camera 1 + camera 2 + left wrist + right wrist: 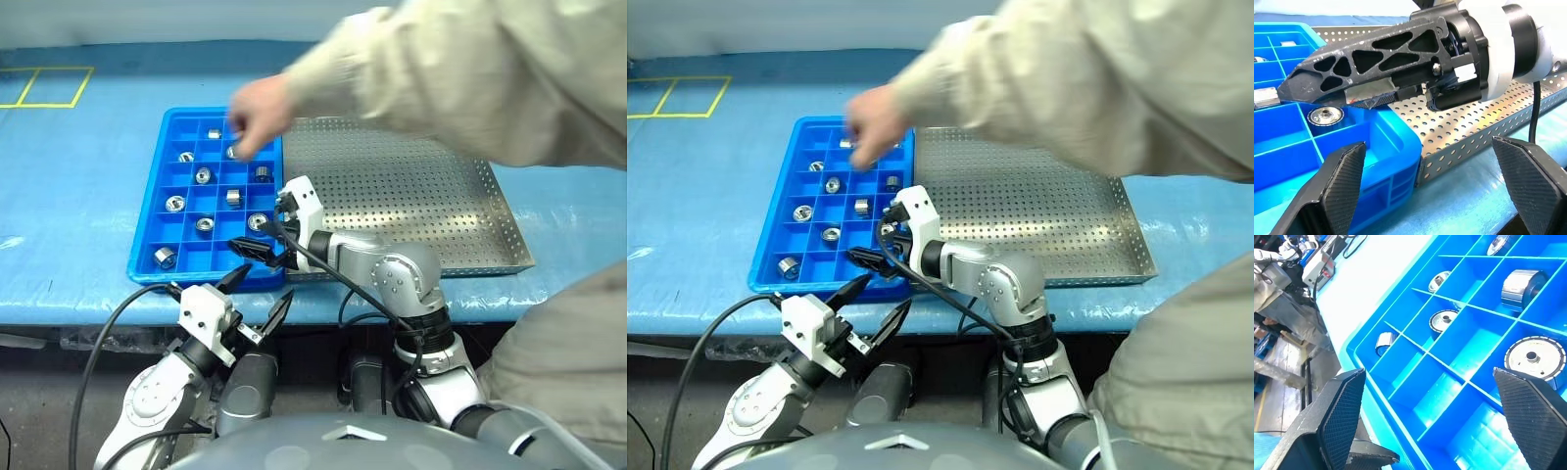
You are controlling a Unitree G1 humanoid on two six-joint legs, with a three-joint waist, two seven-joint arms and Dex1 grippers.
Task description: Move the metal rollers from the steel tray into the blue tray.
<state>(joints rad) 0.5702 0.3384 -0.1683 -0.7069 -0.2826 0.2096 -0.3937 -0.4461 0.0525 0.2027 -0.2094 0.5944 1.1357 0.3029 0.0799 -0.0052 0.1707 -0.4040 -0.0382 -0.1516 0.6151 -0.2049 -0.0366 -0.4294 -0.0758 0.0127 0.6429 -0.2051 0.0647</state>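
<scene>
The blue tray [147, 255] lies on the table left of the steel tray [411, 186]. Several metal rollers, such as one [165, 258] at the near left and one [1533, 357] close by my right gripper, sit in its compartments. The steel tray's visible perforated floor is bare, and a person's arm covers its far part. My right gripper [257, 247] hangs open over the blue tray's near right corner, holding nothing. My left gripper [258, 292] stays open and empty at the table's front edge, just under the right one. One right finger [1366, 63] crosses the left wrist view.
A person's hand [257, 116] hovers over the blue tray's far right compartments, the sleeve [460, 69] reaching across the steel tray. The person's body [568, 362] stands at the near right. Yellow tape lines [49, 86] mark the blue table cover at far left.
</scene>
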